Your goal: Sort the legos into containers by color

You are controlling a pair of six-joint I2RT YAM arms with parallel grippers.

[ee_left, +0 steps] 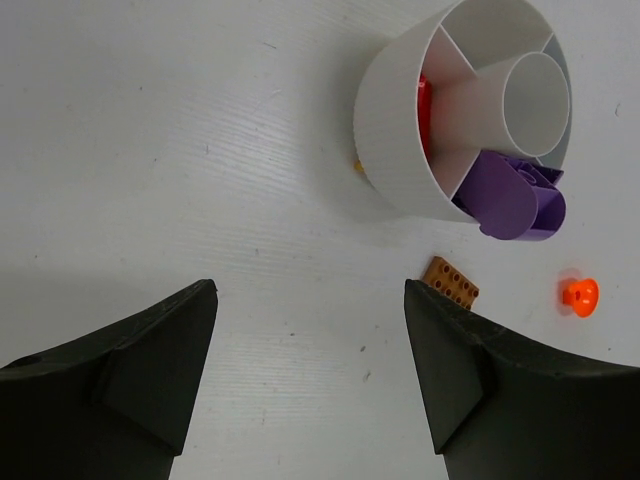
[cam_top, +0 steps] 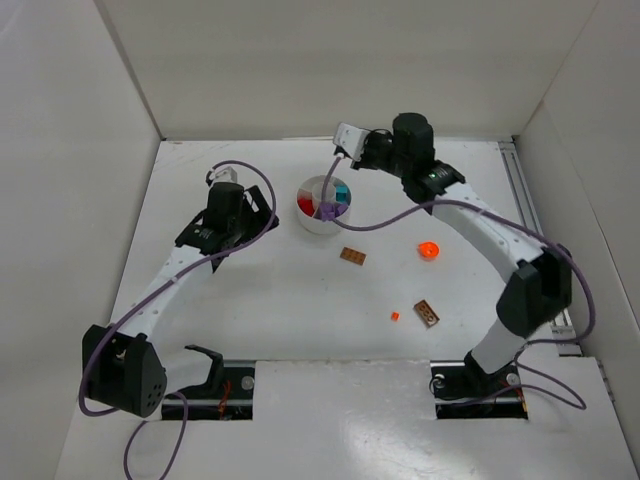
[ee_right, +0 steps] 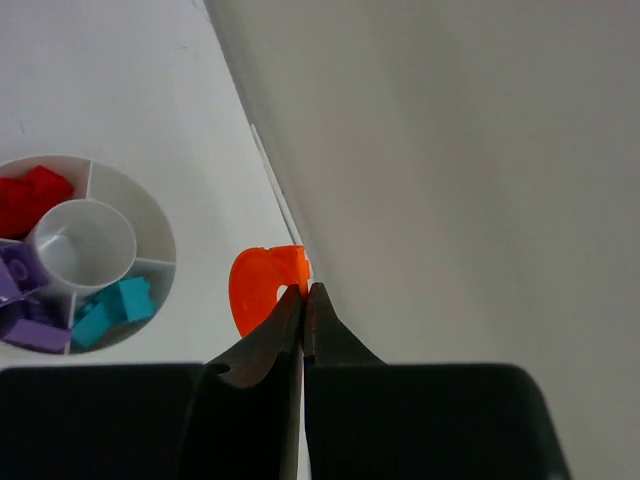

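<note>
The white divided dish holds red, teal and purple legos in separate wedges. My right gripper hovers just behind the dish. In the right wrist view its jaws are shut on an orange rounded lego, beside the dish. My left gripper is left of the dish; it is open and empty above bare table. On the table lie two brown bricks, an orange rounded piece and a tiny orange piece.
White walls enclose the table on the left, back and right; the back wall fills the right of the right wrist view. A purple cable hangs from the right arm over the dish. The left wrist view shows the dish, a brown brick and an orange piece.
</note>
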